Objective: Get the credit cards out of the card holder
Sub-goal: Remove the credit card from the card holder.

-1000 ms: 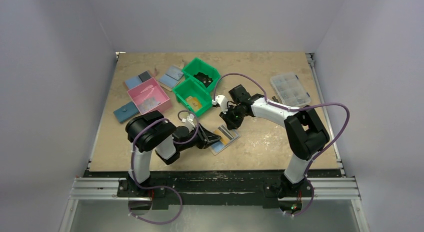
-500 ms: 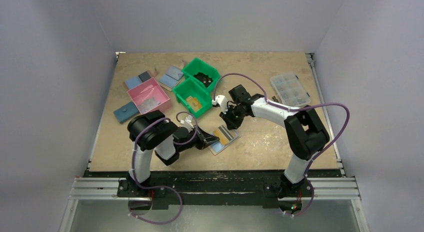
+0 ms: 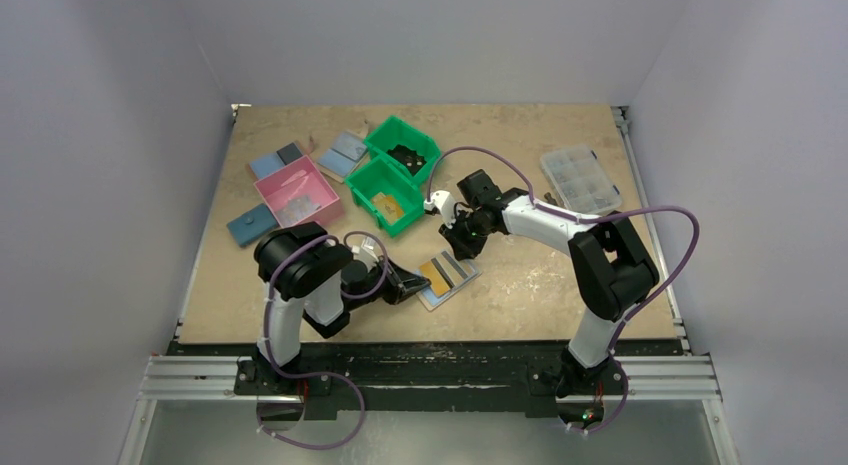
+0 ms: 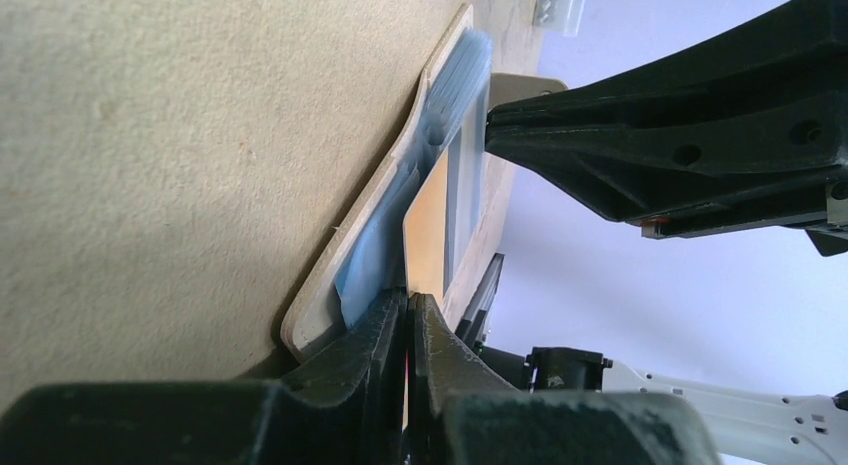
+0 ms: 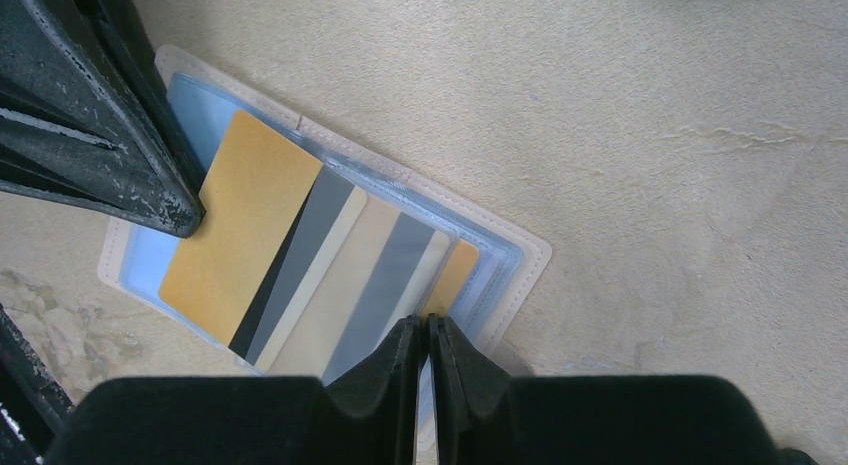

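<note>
The card holder (image 3: pixel 455 281) lies open and flat on the table in front of both arms, its beige rim (image 5: pixel 520 253) framing light-blue sleeves. Several credit cards sit fanned in it. The yellow-orange card (image 5: pixel 240 220) sticks out at its near-left end, and my left gripper (image 4: pixel 410 301) is shut on that card's edge (image 4: pixel 428 225). Beside it lie a beige card with a grey stripe (image 5: pixel 365 275) and another orange one (image 5: pixel 452 273). My right gripper (image 5: pixel 422 330) is at the holder's opposite edge.
Two green bins (image 3: pixel 400 148) (image 3: pixel 385 195) and a pink bin (image 3: pixel 295 197) stand behind the left arm. Flat blue wallets (image 3: pixel 252 225) (image 3: pixel 345 150) lie around them. A clear compartment box (image 3: pixel 580 178) sits at the back right.
My left gripper has shut on the yellow-orange card and drawn back slightly to the left, so more of the card shows outside the holder. The right arm has not moved.
</note>
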`<control>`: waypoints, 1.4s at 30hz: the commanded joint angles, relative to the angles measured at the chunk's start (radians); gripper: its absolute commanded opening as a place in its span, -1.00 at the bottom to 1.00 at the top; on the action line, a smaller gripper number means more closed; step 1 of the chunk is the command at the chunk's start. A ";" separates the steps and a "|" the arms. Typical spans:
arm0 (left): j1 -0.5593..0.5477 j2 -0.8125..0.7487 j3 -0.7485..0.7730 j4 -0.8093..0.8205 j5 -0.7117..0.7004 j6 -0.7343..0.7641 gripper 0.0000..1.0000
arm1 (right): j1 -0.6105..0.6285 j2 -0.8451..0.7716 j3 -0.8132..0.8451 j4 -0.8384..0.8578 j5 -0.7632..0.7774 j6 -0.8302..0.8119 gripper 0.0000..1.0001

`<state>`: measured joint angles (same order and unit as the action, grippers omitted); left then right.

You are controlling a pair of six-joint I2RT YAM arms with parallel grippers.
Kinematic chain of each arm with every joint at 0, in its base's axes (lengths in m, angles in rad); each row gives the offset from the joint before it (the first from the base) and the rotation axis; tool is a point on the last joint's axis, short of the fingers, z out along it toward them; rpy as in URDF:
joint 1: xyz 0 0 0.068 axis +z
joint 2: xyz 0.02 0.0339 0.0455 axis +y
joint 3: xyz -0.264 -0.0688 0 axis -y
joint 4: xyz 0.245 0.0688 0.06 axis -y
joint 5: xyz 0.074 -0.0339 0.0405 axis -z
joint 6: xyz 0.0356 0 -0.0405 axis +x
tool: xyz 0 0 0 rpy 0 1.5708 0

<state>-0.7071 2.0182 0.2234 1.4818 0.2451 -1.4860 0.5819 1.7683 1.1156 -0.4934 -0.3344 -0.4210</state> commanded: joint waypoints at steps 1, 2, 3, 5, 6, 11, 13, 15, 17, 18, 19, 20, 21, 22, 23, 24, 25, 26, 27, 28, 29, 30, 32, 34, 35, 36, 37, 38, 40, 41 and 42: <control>0.009 0.032 -0.006 0.092 -0.008 -0.007 -0.76 | 0.006 0.095 -0.059 -0.079 0.058 -0.013 -0.64; 0.010 0.033 -0.005 0.093 -0.007 -0.008 -0.69 | 0.007 0.095 -0.059 -0.079 0.058 -0.012 -0.64; 0.010 0.031 -0.005 0.093 -0.006 -0.007 -0.62 | 0.006 0.097 -0.059 -0.079 0.058 -0.014 -0.64; 0.010 0.027 -0.006 0.088 -0.007 -0.007 -0.53 | 0.007 0.097 -0.058 -0.079 0.058 -0.013 -0.64; 0.010 0.025 -0.006 0.086 -0.007 -0.007 -0.50 | 0.006 0.098 -0.057 -0.079 0.057 -0.014 -0.64; 0.010 0.020 0.008 0.072 -0.009 -0.013 -0.43 | 0.006 0.099 -0.057 -0.080 0.055 -0.015 -0.64; 0.009 0.021 0.017 0.060 -0.010 -0.017 -0.43 | 0.006 0.097 -0.057 -0.081 0.055 -0.015 -0.64; 0.008 0.020 0.025 0.043 -0.018 -0.025 -0.43 | 0.006 0.097 -0.057 -0.081 0.055 -0.015 -0.64; 0.007 0.019 0.031 0.031 -0.023 -0.032 -0.43 | 0.006 0.096 -0.057 -0.082 0.054 -0.015 -0.64; 0.006 0.019 0.033 0.027 -0.030 -0.036 -0.44 | 0.006 0.095 -0.057 -0.082 0.052 -0.015 -0.64; 0.006 0.016 0.033 0.024 -0.036 -0.040 -0.44 | 0.006 0.095 -0.057 -0.082 0.052 -0.015 -0.64; 0.005 0.017 0.032 0.024 -0.039 -0.041 -0.45 | 0.006 0.095 -0.057 -0.082 0.052 -0.015 -0.64; 0.005 0.016 0.033 0.025 -0.044 -0.043 -0.47 | 0.006 0.095 -0.057 -0.082 0.052 -0.016 -0.64; 0.004 0.016 0.034 0.028 -0.048 -0.045 -0.49 | 0.006 0.094 -0.057 -0.082 0.052 -0.016 -0.64; 0.003 0.017 0.034 0.032 -0.051 -0.046 -0.52 | 0.006 0.094 -0.056 -0.082 0.052 -0.016 -0.64; 0.003 0.019 0.037 0.038 -0.052 -0.047 -0.56 | 0.006 0.094 -0.056 -0.083 0.052 -0.016 -0.64; 0.002 0.023 0.040 0.041 -0.053 -0.047 -0.61 | 0.006 0.094 -0.056 -0.083 0.052 -0.016 -0.64; 0.001 0.026 0.043 0.045 -0.053 -0.048 -0.69 | 0.006 0.094 -0.056 -0.083 0.052 -0.016 -0.64; 0.001 0.031 0.046 0.048 -0.053 -0.047 -0.77 | 0.006 0.094 -0.056 -0.083 0.052 -0.016 -0.64; 0.001 0.036 0.047 0.055 -0.051 -0.046 -0.87 | 0.006 0.094 -0.056 -0.083 0.052 -0.016 -0.64; 0.001 0.041 0.048 0.065 -0.049 -0.046 -0.97 | 0.006 0.094 -0.056 -0.083 0.052 -0.016 -0.64; 0.001 0.046 0.048 0.077 -0.046 -0.046 -1.00 | 0.006 0.094 -0.056 -0.083 0.052 -0.016 -0.64; 0.001 0.058 0.041 0.117 -0.040 -0.040 -1.00 | 0.006 0.093 -0.057 -0.083 0.052 -0.016 -0.64; 0.000 0.062 0.023 0.161 -0.039 -0.037 -1.00 | 0.007 0.093 -0.057 -0.083 0.052 -0.016 -0.64; 0.000 0.062 0.012 0.180 -0.039 -0.035 -1.00 | 0.006 0.091 -0.057 -0.083 0.053 -0.016 -0.64; 0.002 0.061 0.000 0.191 -0.038 -0.031 -1.00 | 0.006 0.091 -0.057 -0.083 0.054 -0.015 -0.64; 0.003 0.058 -0.011 0.197 -0.036 -0.029 -1.00 | 0.006 0.091 -0.057 -0.083 0.055 -0.016 -0.64; 0.002 0.055 -0.023 0.203 -0.033 -0.023 -1.00 | 0.006 0.091 -0.058 -0.082 0.056 -0.014 -0.64; 0.003 0.054 -0.044 0.218 -0.028 -0.022 -1.00 | 0.006 0.092 -0.057 -0.082 0.058 -0.015 -0.64; 0.002 0.054 -0.054 0.232 -0.025 -0.023 -1.00 | 0.006 0.092 -0.057 -0.082 0.058 -0.015 -0.64; 0.003 0.055 -0.064 0.246 -0.024 -0.025 -1.00 | 0.006 0.092 -0.057 -0.082 0.058 -0.014 -0.64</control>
<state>-0.7033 2.0571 0.2169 1.5280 0.2222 -1.5333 0.5816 1.7714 1.1198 -0.4980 -0.3344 -0.4210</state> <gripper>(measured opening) 0.028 0.176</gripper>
